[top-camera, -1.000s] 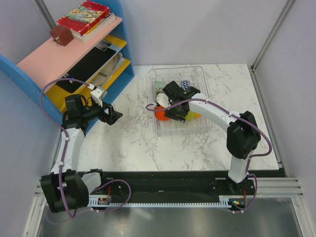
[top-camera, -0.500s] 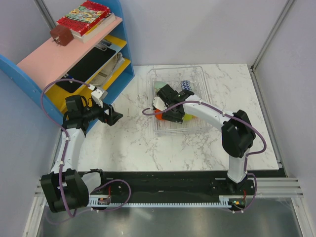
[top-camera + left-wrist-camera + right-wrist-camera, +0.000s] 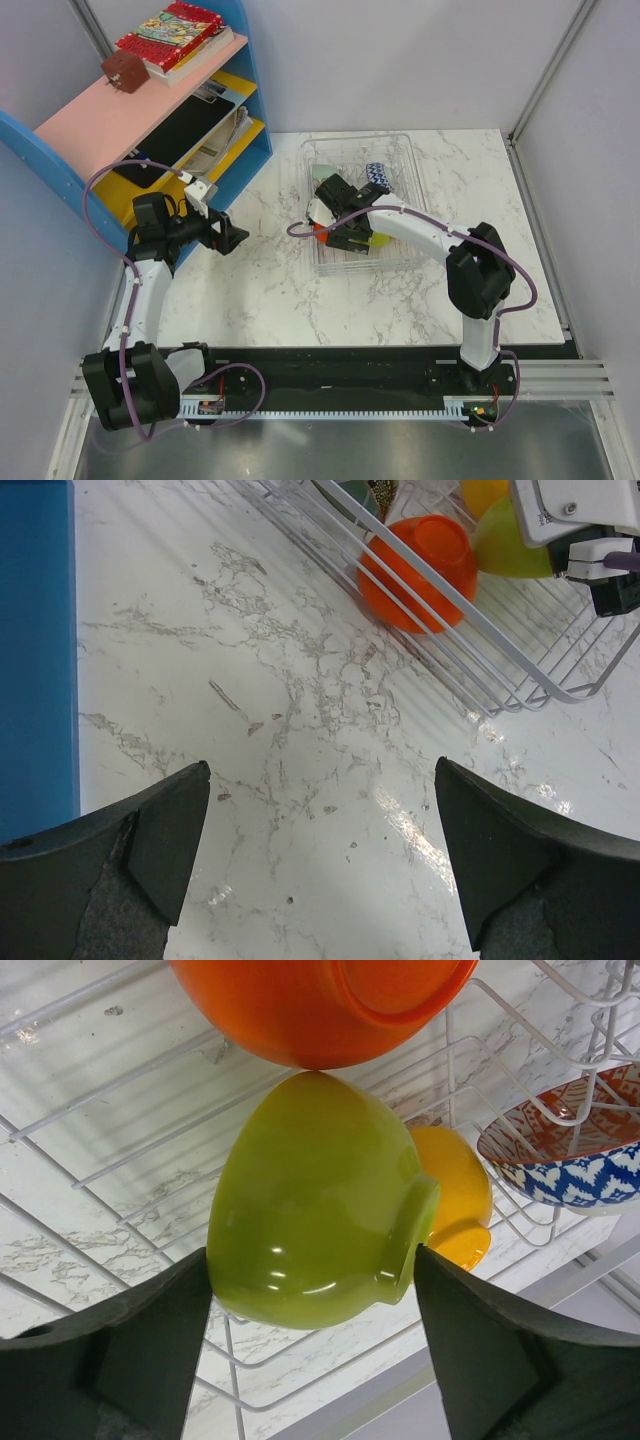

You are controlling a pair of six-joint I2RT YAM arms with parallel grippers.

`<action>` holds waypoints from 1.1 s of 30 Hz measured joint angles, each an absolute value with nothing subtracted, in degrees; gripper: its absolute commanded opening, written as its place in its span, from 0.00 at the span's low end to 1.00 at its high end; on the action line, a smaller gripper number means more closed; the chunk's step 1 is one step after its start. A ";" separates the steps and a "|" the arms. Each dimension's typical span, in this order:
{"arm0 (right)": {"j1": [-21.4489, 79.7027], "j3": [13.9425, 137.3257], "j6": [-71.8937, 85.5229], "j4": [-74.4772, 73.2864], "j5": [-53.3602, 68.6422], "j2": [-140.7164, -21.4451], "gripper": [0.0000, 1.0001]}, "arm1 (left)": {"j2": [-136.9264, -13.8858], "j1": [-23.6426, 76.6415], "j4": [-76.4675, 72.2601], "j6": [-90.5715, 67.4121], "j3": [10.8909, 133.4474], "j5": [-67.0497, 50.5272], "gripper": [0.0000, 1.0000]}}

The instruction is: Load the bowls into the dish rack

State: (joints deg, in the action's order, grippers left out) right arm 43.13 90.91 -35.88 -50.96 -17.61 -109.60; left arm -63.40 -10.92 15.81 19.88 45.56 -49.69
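Observation:
The clear dish rack (image 3: pixel 400 142) stands at the back of the marble table. My right gripper (image 3: pixel 346 228) reaches into it; in the right wrist view its fingers (image 3: pixel 312 1335) are opening on both sides of the yellow-green bowl (image 3: pixel 310 1200), which lies on its side on the rack wires. The red-orange bowl (image 3: pixel 310 1000) touches it above, the orange-yellow bowl (image 3: pixel 455 1195) lies behind it, and the blue-and-white bowl (image 3: pixel 570 1150) stands to the right. The pale green bowl (image 3: pixel 322 178) sits at the rack's left end. My left gripper (image 3: pixel 238 238) is open and empty over bare marble (image 3: pixel 320 850).
The blue-and-pink shelf unit (image 3: pixel 150 110) with books stands at the left, close beside my left arm; its blue side panel (image 3: pixel 35 650) fills the left edge of the left wrist view. The rack's wire rim (image 3: pixel 480 630) crosses that view's top right.
My right gripper has barely moved inside the rack, opening wider around the yellow-green bowl. The left arm has not moved.

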 measured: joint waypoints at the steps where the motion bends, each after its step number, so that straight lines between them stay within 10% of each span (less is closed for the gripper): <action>1: 43.13 90.91 -35.92 -51.05 -17.61 -109.60 0.97 | -63.40 -10.92 15.79 19.88 45.56 -49.69 1.00; 33: 37.32 99.02 -31.42 -51.66 -17.56 -104.62 0.98 | -63.37 -11.18 15.70 19.88 45.54 -49.71 1.00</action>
State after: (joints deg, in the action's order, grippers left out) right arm 37.32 99.02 -31.42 -51.66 -17.56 -104.62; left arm -63.37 -11.18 15.70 19.88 45.54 -49.71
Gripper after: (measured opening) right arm 0.974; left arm 0.993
